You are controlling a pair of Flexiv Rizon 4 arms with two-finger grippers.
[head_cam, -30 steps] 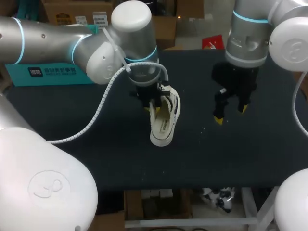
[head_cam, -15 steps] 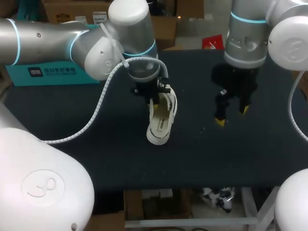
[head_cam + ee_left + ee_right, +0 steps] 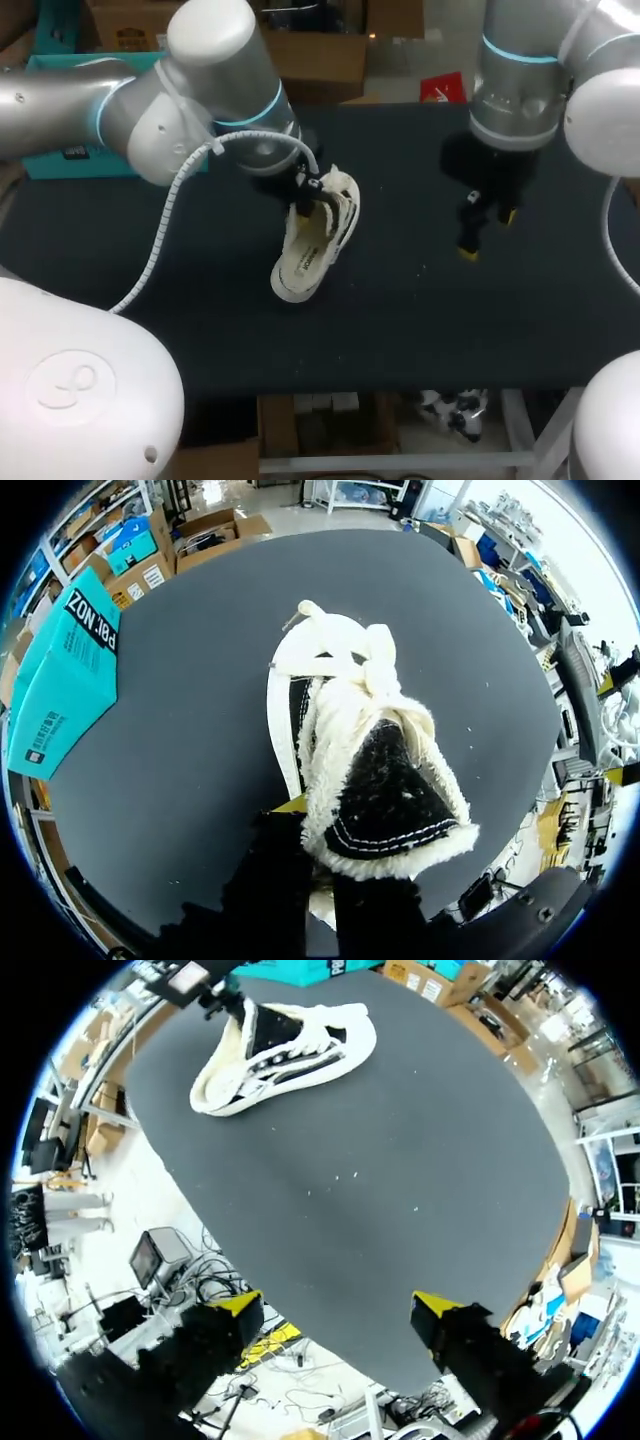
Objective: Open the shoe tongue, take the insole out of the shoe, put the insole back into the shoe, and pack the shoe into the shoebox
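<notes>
A white low shoe (image 3: 308, 248) with a fleecy lining and black inside lies tilted on the dark table (image 3: 520, 320), heel toward the front left. My left gripper (image 3: 310, 198) is shut on the shoe's tongue. In the left wrist view the shoe (image 3: 345, 710) stretches away from the gripper (image 3: 315, 830), its laces knotted ahead. A teal shoebox (image 3: 65, 675) lies closed at the table's far left. My right gripper (image 3: 486, 232) hangs open over bare table to the shoe's right, with nothing between its fingers (image 3: 240, 1305).
The teal shoebox (image 3: 55, 160) is partly hidden behind my left arm in the head view. Bare dark tabletop lies between the shoe and my right gripper (image 3: 338, 1308). From the right wrist the shoe (image 3: 280, 1045) shows far ahead.
My left gripper has closed on the shoe and drawn it leftward, the heel swinging toward the front left. The right gripper stays open and has barely shifted.
</notes>
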